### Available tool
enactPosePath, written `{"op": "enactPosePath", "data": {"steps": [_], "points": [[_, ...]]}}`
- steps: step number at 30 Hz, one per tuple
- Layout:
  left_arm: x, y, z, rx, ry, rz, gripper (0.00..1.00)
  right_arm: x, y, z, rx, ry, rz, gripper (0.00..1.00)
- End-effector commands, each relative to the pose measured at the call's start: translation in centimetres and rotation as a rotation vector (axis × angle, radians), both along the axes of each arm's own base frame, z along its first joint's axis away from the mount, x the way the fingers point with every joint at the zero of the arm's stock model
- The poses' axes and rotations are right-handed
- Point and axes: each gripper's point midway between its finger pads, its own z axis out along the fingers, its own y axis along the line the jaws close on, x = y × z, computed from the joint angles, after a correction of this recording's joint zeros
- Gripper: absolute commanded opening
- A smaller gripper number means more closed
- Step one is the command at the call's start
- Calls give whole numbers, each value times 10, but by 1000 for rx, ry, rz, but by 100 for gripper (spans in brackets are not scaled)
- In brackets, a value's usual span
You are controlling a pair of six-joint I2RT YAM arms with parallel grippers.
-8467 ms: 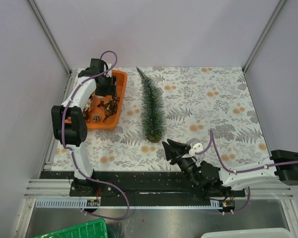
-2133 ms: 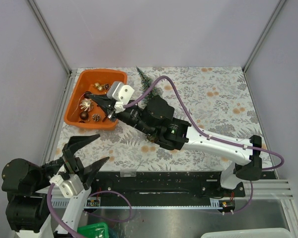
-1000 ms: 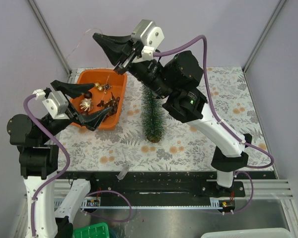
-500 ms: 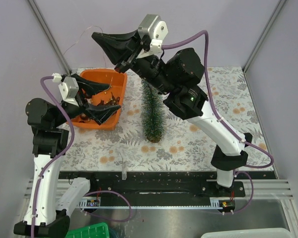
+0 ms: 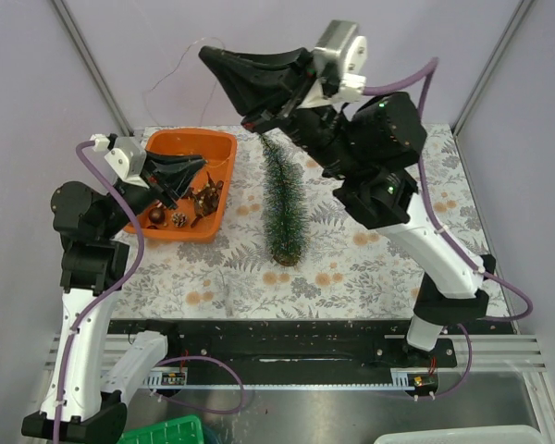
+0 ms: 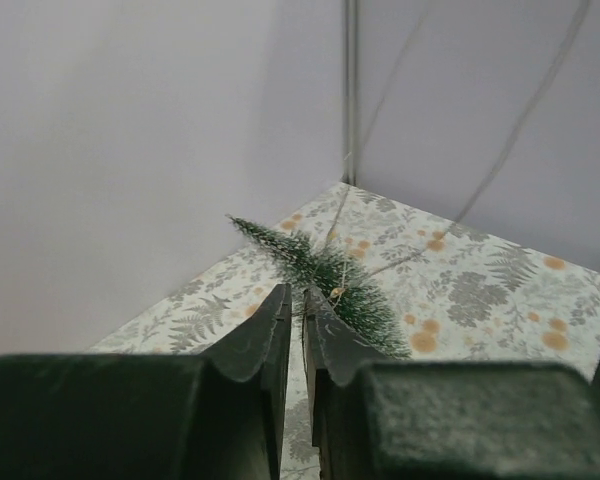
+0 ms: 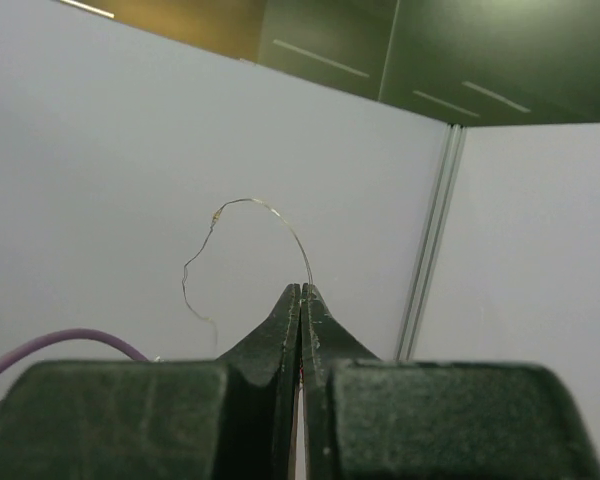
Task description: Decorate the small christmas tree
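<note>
The right hand (image 5: 209, 53) is raised high above the surface (image 5: 398, 185) and clenched on a thin wire (image 7: 265, 207). The wire leaves its fingertips and curls upward in a loose arc (very fine, and hard to follow against the pale wall). Below this hand and a little toward its arm, the tree (image 5: 285, 205) lies on its side on the surface, its top nearest the hand.

The left hand (image 5: 202, 165) hovers over an orange tray (image 5: 224, 153), with small brown and gold ornaments (image 5: 178, 219) lying in the tray beneath and behind it. Its fingers (image 6: 270, 330) are almost together, with only a narrow slit between them. Two strands of the wire meet right at the fingertips, but I cannot tell whether they are actually pinched. From this hand's own camera the tree lies just beyond the fingertips, slightly to their right.
</note>
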Motion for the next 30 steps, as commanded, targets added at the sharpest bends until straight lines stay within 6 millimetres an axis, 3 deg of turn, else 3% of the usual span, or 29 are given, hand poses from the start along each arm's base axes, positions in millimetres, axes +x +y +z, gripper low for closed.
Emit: {"op": "enactPosePath", "data": {"steps": [1, 5, 16, 20, 22, 24, 25, 30], "points": [[-1, 16, 27, -17, -94, 114, 13, -22, -63, 49, 149, -88, -50, 0], [-1, 20, 31, -17, -109, 141, 13, -22, -76, 52, 164, -89, -81, 0], [-3, 21, 4, 37, -81, 150, 16, -18, -89, 54, 171, -90, -123, 0], [-5, 15, -21, 56, -32, 105, 41, -15, -74, 47, 139, -75, -104, 0], [-9, 10, -31, 57, -13, 67, 72, -13, -67, 43, 122, -68, -90, 0], [-18, 4, -41, 69, 6, 10, 94, -11, -59, 38, 107, -58, -76, 0], [-24, 0, -47, 82, 13, -27, 99, -11, -57, 37, 103, -55, -70, 0], [-56, -16, -84, 136, 53, -209, 99, -12, -50, 35, 98, -46, -40, 0]]}}
